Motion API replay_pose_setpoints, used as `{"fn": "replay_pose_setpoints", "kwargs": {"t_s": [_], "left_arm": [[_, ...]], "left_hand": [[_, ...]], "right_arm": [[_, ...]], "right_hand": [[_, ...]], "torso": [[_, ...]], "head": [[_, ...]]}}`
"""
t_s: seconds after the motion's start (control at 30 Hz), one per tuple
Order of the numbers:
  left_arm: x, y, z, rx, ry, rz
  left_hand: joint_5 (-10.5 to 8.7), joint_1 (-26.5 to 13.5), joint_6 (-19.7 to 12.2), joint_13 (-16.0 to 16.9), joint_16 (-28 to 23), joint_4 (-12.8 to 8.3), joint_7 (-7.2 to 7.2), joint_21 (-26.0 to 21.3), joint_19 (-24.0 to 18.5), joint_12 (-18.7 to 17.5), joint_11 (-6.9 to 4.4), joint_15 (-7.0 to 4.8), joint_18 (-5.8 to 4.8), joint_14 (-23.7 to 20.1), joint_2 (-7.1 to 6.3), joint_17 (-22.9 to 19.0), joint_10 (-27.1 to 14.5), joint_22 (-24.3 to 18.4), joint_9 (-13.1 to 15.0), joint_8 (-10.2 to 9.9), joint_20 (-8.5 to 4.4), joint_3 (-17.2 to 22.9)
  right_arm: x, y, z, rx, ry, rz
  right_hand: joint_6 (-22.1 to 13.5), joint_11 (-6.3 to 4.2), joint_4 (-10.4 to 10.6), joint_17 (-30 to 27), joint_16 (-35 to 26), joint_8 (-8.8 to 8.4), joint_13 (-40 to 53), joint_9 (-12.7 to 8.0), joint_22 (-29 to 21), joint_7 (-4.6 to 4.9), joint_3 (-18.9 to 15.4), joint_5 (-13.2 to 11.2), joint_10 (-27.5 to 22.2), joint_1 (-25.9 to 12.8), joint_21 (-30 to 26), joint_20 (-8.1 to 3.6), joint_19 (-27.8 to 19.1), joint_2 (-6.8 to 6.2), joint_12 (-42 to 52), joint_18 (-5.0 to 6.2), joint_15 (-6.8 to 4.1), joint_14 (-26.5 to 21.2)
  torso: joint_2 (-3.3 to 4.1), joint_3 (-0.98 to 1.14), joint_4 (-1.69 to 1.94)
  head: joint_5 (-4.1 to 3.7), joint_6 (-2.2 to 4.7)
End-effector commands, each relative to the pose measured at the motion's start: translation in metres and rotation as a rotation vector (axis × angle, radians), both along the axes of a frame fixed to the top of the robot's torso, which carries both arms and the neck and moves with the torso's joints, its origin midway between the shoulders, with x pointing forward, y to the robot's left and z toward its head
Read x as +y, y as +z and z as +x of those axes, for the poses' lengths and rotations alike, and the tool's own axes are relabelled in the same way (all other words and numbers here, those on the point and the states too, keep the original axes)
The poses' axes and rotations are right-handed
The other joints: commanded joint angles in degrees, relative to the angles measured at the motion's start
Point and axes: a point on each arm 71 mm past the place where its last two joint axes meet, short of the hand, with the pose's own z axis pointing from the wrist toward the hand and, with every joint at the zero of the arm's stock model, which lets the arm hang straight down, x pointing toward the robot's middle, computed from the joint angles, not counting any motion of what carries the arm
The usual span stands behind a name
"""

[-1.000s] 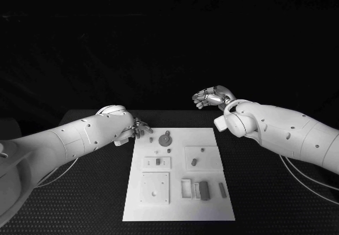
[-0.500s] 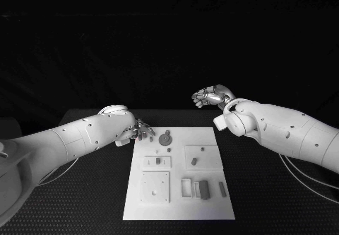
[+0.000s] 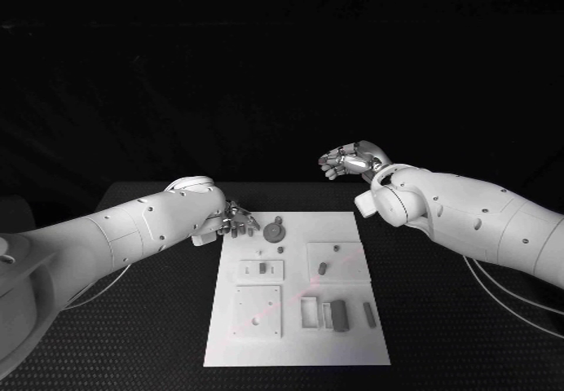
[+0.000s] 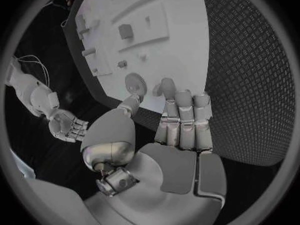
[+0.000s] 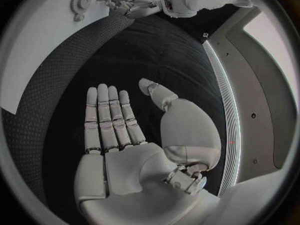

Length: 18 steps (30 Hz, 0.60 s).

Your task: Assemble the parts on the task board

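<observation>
Silver left hand, left of centre in the head view: released, fingers partly bent and side by side, nothing held. Reaches over the upper left corner of the board, fingertips near a small peg and, just past it, the gear. Touching the peg or just short of it: cannot tell, even from the left wrist view, where the fingertips lie close to the gear.

Silver right hand, above centre in the head view: also released and empty, palm flat and fingers stretched out in the right wrist view. Hangs beyond the board's top edge, well apart from every part.

Farther down the board: two pale square blocks mid-frame, small dark pieces on each; a third square block at lower left; two loose bars side by side at lower right, lying flat.

Judged early: bars loose, gear and peg at the top corner, neither hand carrying anything. Likely step in hand: taking up the peg or the gear with the left. Most of the assembly seemingly left.
</observation>
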Motion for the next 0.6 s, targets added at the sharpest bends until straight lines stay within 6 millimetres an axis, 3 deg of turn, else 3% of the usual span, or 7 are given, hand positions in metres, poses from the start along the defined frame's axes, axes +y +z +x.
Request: {"fn": "replay_pose_setpoints", "kwargs": {"t_s": [0.03, 0.6], "left_arm": [[-0.0039, 0.0002, 0.0002, 0.005, -0.005, -0.029], [-0.0048, -0.0060, -0.0007, 0.031, -0.008, -0.026]], "left_hand": [[0.34, -0.2, 0.3, 0.1, 0.3, 0.0, 0.07, 0.3, 0.4, -0.2, 0.09, -0.29, -0.18, 0.0, 0.64, 0.1, 0.3, 0.1, 0.0, 0.1, -5.00, -0.2], [0.79, 0.1, 0.2, 0.3, 0.3, -0.4, 0.13, 0.3, 0.3, -0.4, 0.15, -0.23, -0.27, -0.1, 2.29, 0.4, 0.4, 0.4, -0.2, -0.1, -5.09, -0.1]], "right_arm": [[0.0023, 0.0001, -0.0003, 0.000, 0.017, 0.001], [0.0037, 0.0007, -0.0012, -0.004, 0.017, 0.002]], "right_hand": [[0.0, 0.32, 0.1, 0.0, -0.3, -0.31, -0.1, -0.1, 0.1, 0.32, -0.3, 0.4, 0.1, -0.5, -0.3, 0.01, -0.4, 0.20, -0.3, 1.08, 0.05, -0.4], [0.0, 0.30, -0.1, 0.1, -0.4, -0.29, 0.0, -0.1, 0.1, 0.32, -0.2, 0.3, 0.1, -0.3, -0.3, 0.01, -0.4, 0.20, -0.3, 1.12, 0.05, -0.4]], "torso": [[0.07, 0.01, -0.04], [0.02, -0.03, 0.00]], "head": [[-0.03, -0.04], [-0.18, -0.45]]}}
